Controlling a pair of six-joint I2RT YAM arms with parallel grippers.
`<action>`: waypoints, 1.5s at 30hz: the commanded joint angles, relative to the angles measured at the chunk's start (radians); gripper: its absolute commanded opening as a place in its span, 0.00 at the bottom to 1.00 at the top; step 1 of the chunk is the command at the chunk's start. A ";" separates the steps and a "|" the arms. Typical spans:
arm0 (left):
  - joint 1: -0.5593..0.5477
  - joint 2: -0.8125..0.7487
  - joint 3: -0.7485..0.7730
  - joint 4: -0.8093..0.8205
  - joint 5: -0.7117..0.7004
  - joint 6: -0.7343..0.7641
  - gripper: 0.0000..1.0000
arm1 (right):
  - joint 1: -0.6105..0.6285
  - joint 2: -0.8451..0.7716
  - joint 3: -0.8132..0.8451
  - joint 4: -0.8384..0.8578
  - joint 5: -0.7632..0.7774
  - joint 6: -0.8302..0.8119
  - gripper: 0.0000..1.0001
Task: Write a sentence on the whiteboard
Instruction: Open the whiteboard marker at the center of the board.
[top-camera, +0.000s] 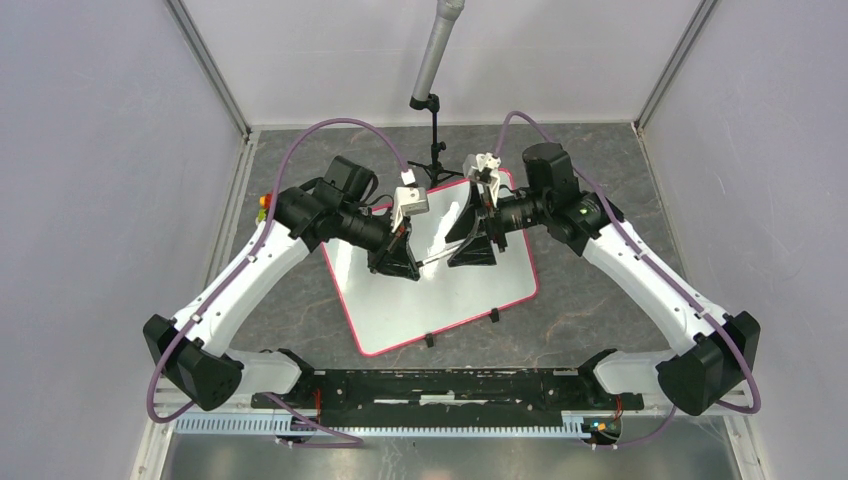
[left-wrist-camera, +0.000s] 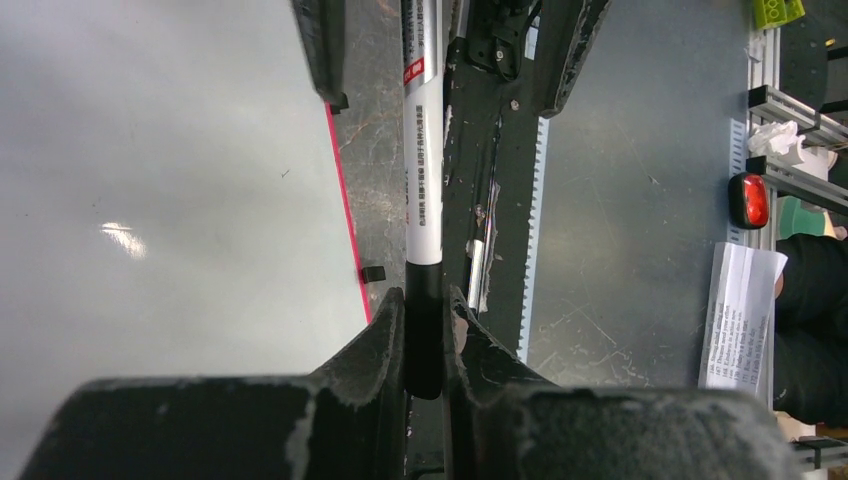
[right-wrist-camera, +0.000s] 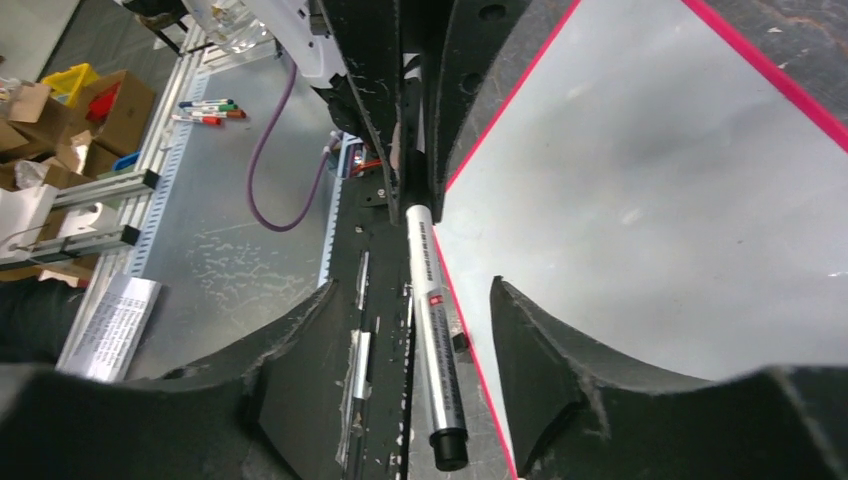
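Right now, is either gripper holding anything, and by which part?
The left gripper is shut on the marker, clamping its black end. The right gripper is open around the marker's other end, not gripping it.

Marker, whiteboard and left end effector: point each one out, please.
marker (left-wrist-camera: 422, 150), left wrist view, on its white barrel.
whiteboard (top-camera: 430, 305), top external view, on bare surface.
left end effector (left-wrist-camera: 424, 296), left wrist view, midway between fingertips gripping the marker.

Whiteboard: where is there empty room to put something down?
The whiteboard is bare on its near half, from the marker to the black clips. The table is bare beside its left rim too. Crowded: the far half, where the left gripper and the right gripper meet.
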 joint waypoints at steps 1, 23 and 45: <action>-0.004 0.008 0.044 -0.006 0.053 0.033 0.02 | 0.013 -0.009 -0.004 0.036 -0.063 -0.004 0.57; -0.016 0.013 0.042 -0.006 0.080 0.013 0.03 | 0.061 0.001 0.006 -0.028 -0.012 -0.062 0.45; -0.014 -0.024 -0.005 0.021 0.033 -0.006 0.02 | 0.039 0.016 0.055 -0.045 0.043 -0.032 0.00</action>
